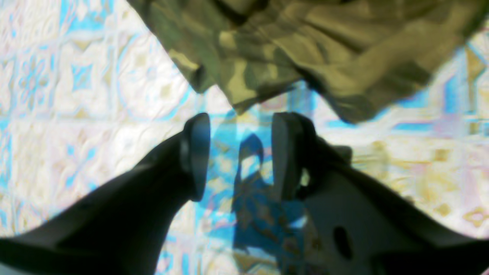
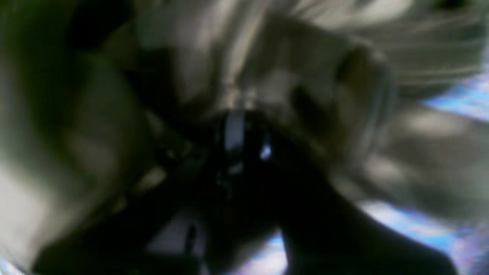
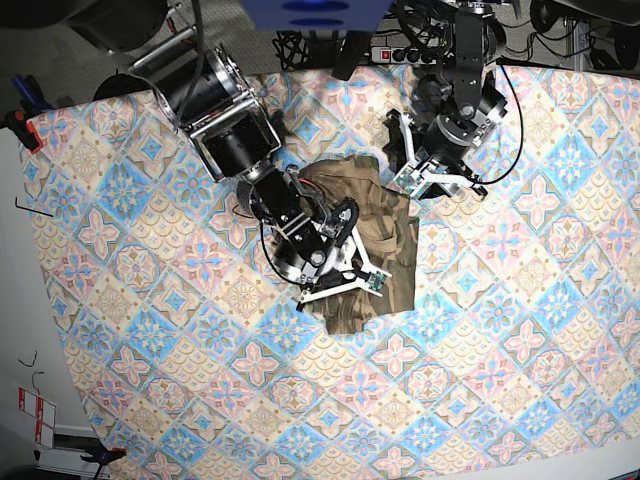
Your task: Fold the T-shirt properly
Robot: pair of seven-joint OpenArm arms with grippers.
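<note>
The camouflage T-shirt (image 3: 385, 235) lies crumpled in a heap in the middle of the table. My right gripper (image 3: 348, 222) is pressed into the heap's left side. In the blurred right wrist view its dark fingers (image 2: 235, 137) stand close together with T-shirt fabric (image 2: 267, 57) bunched all around them. My left gripper (image 3: 398, 150) is at the heap's upper right edge. In the left wrist view it (image 1: 240, 152) is open and empty over the tablecloth, with the T-shirt's edge (image 1: 305, 46) just beyond the fingertips.
The blue, pink and cream tile-patterned tablecloth (image 3: 500, 330) covers the whole table. Cables and a power strip (image 3: 400, 50) lie past the left edge. A clamp (image 3: 20, 125) grips the left edge. Both arm bases stand at the back.
</note>
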